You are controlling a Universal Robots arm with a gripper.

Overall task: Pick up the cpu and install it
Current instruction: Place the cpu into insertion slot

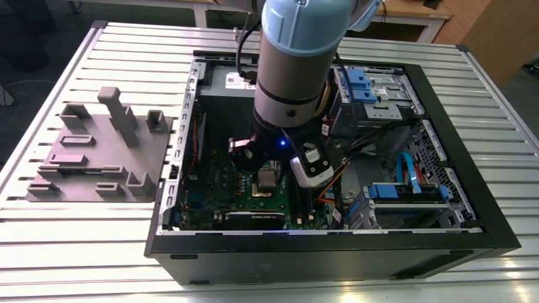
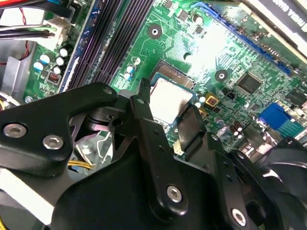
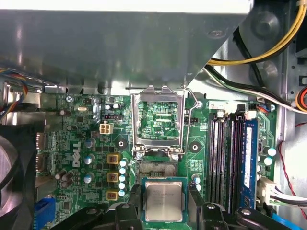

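Observation:
The cpu (image 3: 164, 200) is a small square chip with a silvery top and a thin green rim. My gripper (image 3: 164, 202) is shut on it, one black finger (image 3: 135, 199) at each side. It hangs over the green motherboard, just beside the bare socket (image 3: 154, 167), whose shiny metal frame (image 3: 158, 93) stands swung open. In the second wrist view the cpu (image 2: 169, 99) shows between the gripper (image 2: 165, 112) fingertips. In the exterior view the gripper (image 1: 267, 167) reaches down into the open computer case (image 1: 337, 252).
A grey moulded tray (image 1: 97, 151) lies on the slatted table at the exterior view's left. Beside the socket run memory slots (image 3: 225, 158). Yellow and black cables (image 3: 254, 55) and a grey metal box (image 3: 120, 43) lie beyond the frame. Metal drive cages (image 1: 367, 85) with blue latches fill the case's right side.

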